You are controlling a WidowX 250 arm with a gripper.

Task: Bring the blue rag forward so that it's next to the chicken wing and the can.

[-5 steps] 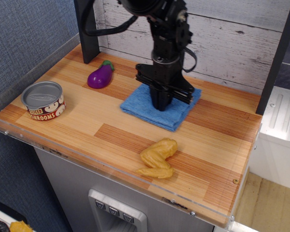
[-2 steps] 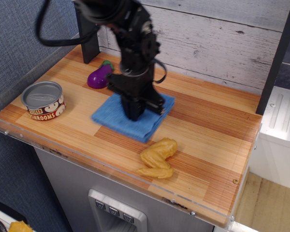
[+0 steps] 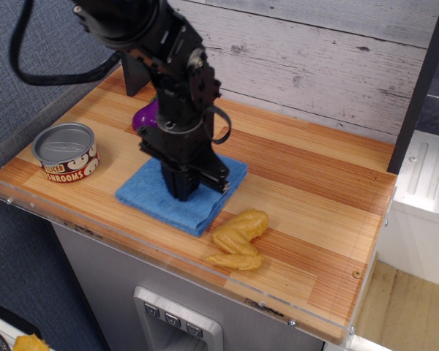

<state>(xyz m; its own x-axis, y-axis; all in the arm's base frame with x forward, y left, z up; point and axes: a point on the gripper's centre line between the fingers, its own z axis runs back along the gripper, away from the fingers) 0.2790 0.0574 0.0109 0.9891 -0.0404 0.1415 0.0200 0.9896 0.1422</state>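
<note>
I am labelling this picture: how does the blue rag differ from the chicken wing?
The blue rag is a flat, soft, square cloth; the chicken wing is a bent, glossy, golden-yellow toy. The rag is larger than the wing. The gripper presses on the rag, while the wing lies free. Both rest near the front edge of the wooden counter.

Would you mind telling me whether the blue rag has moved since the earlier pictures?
Yes. The blue rag has slid forward and left, away from the back wall, and now lies between the can and the chicken wing.

Single high front view over the table (image 3: 329, 183).
</note>
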